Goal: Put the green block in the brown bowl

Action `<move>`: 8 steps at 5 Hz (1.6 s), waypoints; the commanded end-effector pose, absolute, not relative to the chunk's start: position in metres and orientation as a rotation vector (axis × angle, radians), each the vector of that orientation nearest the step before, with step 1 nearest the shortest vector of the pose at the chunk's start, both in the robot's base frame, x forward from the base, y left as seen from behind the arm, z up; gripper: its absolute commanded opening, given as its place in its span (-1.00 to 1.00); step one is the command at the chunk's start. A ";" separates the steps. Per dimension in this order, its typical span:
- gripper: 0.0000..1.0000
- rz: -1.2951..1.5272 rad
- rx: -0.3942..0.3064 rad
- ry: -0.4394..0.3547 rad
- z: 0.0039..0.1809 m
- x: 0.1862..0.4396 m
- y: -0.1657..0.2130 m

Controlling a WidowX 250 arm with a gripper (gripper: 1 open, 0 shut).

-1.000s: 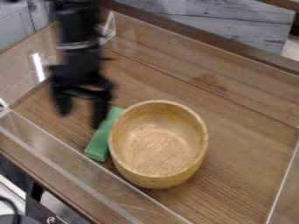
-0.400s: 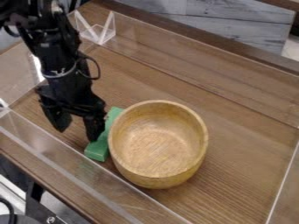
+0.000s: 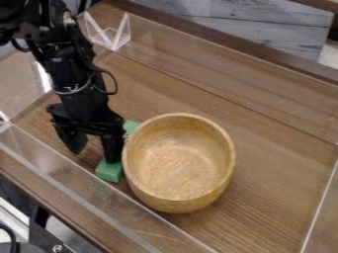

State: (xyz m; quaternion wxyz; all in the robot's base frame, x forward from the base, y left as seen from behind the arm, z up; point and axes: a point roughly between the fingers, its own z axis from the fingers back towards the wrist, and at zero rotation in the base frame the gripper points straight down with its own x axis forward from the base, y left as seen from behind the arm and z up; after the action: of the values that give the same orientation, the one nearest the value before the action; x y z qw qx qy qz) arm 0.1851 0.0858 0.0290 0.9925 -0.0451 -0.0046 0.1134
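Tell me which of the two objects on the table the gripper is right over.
The green block, a flat bright-green bar left of the brown bowl. The open gripper stands over it; the bowl sits beside it, empty.

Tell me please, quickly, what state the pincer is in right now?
Pincer: open, holding nothing, its fingers spread just above the green block beside the brown bowl.

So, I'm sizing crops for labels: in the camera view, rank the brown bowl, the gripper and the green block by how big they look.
1. Brown bowl, clearly largest.
2. Gripper, open jaws included.
3. Green block, smallest as seen, though the gripper hides part of it, so its full size is unsure.
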 end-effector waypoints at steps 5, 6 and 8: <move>1.00 0.254 -0.099 -0.020 0.006 0.203 0.090; 1.00 0.262 -0.101 -0.012 0.005 0.204 0.091; 1.00 0.279 -0.105 0.006 0.003 0.205 0.092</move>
State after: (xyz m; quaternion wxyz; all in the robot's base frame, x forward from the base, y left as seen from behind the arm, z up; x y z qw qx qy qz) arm 0.2092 0.0931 0.0198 0.9900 -0.0501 -0.0207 0.1305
